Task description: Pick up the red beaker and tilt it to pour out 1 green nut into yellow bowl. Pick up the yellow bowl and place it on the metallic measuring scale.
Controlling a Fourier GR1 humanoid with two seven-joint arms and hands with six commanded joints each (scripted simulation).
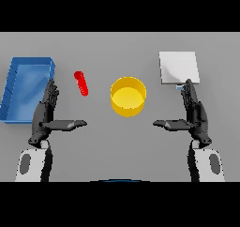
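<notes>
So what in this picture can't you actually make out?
- Green nut: none shows in the head view; the red beaker is too small and narrow to see inside.
- Yellow bowl: its inside looks plain yellow; anything small in it cannot be told.
- Metallic measuring scale: the right hand covers part of its near edge, and the small display there is too small to read.
- Blue tray: the left hand hides its near right corner.

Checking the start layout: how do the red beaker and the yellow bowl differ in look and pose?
The red beaker is slim and narrow and lies tilted on the table; the yellow bowl is wide, round and upright, mouth up. The beaker sits nearer the left hand, the bowl at centre. Neither is held.
</notes>
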